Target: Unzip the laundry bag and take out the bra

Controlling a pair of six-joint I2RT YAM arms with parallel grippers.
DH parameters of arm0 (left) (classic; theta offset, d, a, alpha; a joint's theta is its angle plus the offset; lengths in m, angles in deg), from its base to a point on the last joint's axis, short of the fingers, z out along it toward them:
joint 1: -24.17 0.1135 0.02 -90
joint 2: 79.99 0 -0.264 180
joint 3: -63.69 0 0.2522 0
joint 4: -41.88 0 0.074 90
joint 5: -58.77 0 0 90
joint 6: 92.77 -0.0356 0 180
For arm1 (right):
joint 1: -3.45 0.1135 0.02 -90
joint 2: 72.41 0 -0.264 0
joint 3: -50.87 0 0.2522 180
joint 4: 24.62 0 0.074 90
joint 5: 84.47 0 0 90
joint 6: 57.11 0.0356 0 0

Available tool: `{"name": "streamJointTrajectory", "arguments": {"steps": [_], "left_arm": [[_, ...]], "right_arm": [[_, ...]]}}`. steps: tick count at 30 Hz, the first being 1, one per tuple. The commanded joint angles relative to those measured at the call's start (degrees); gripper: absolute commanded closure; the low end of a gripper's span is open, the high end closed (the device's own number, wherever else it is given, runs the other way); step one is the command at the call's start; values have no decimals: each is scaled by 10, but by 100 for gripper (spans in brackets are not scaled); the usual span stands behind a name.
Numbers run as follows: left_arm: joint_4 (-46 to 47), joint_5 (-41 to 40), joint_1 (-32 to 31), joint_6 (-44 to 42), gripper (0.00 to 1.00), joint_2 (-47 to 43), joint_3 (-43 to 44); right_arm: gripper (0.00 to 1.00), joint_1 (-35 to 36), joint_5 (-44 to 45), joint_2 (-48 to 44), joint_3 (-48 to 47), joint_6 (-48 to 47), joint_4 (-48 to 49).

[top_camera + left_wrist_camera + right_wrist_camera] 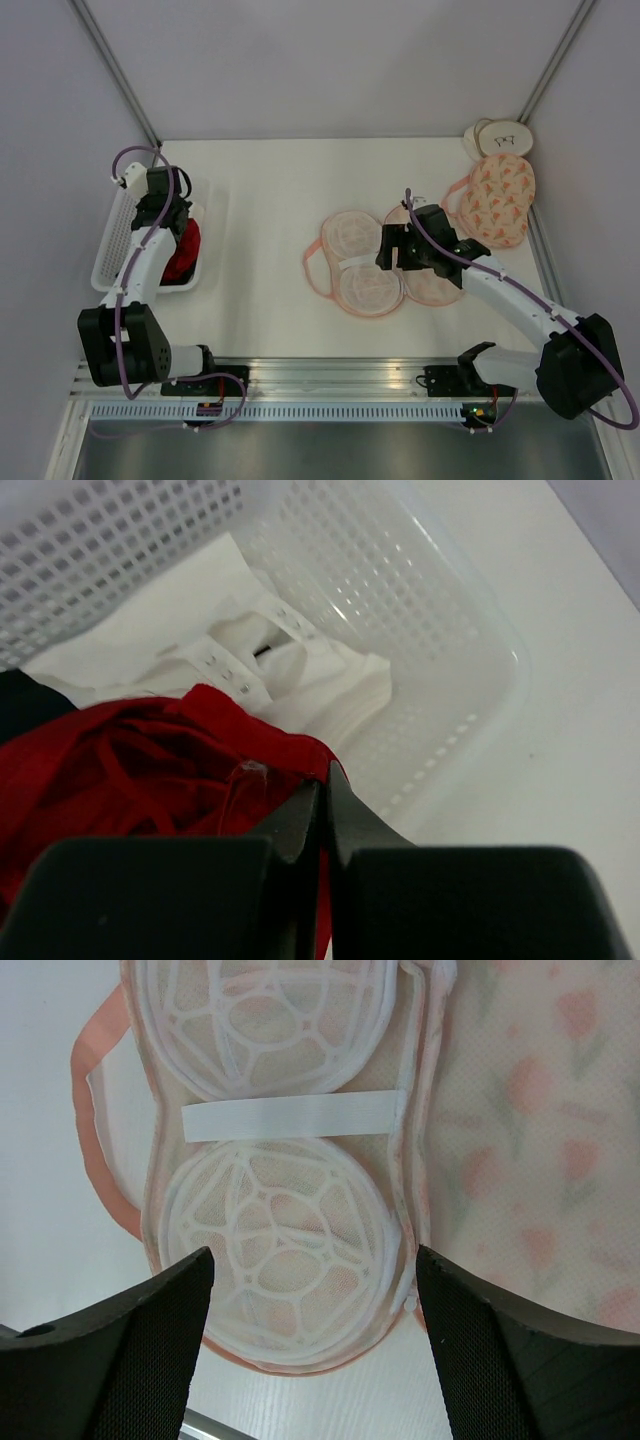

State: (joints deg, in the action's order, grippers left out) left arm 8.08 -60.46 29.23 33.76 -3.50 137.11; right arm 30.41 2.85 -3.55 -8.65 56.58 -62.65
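Nearest, the right gripper (312,1260) hangs wide open and empty over the laundry bag (290,1230), unzipped at mid frame, while at left the left gripper (320,790) is closed on the red bra (150,770) inside the white basket (450,630), so only release seems left.

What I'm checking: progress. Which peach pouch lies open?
The wide two-lobed peach laundry bag under the right claw, mesh cups exposed; the rounder printed pouch is shut.
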Motion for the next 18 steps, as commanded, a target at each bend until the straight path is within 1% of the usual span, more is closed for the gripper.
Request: {"name": "streamJointTrajectory", "arguments": {"steps": [1, 3, 4, 6, 8, 9, 10, 11, 12, 13, 14, 15, 16, 18], "left_arm": [[3, 111, 0, 71, 98, 6, -24], [6, 131, 0, 77, 98, 20, -34], [6, 149, 0, 77, 94, 27, -41], [2, 172, -1, 85, 93, 44, -47], [4, 194, -4, 96, 82, 37, -70], [13, 193, -14, 103, 76, 18, -80], [17, 180, -23, 107, 59, 3, -95], [21, 175, -42, 109, 50, -12, -101], [24, 170, -51, 108, 42, -42, -103], [20, 160, -71, 107, 28, -58, -107], [20, 154, -91, 106, 20, -73, -110], [20, 149, -101, 104, 14, -105, -112], [18, 141, -109, 103, 8, -117, -117], [13, 139, -127, 106, 5, -146, -122]], "right_arm": [[13, 9, 11, 2, 6, 15, 19], [12, 11, 15, 0, 8, 15, 22], [12, 13, 16, -3, 13, 16, 23], [12, 13, 20, -4, 15, 16, 25], [10, 13, 23, -7, 15, 18, 22], [8, 13, 23, -10, 17, 19, 23], [6, 13, 42, -18, 19, 22, 22], [3, 13, 57, -21, 20, 23, 23], [2, 13, 65, -27, 22, 25, 24], [2, 13, 75, -34, 22, 29, 23], [2, 13, 82, -38, 23, 30, 23], [2, 13, 100, -43, 24, 31, 25], [2, 13, 108, -49, 29, 31, 27], [2, 13, 134, -46, 31, 39, 27]]}}
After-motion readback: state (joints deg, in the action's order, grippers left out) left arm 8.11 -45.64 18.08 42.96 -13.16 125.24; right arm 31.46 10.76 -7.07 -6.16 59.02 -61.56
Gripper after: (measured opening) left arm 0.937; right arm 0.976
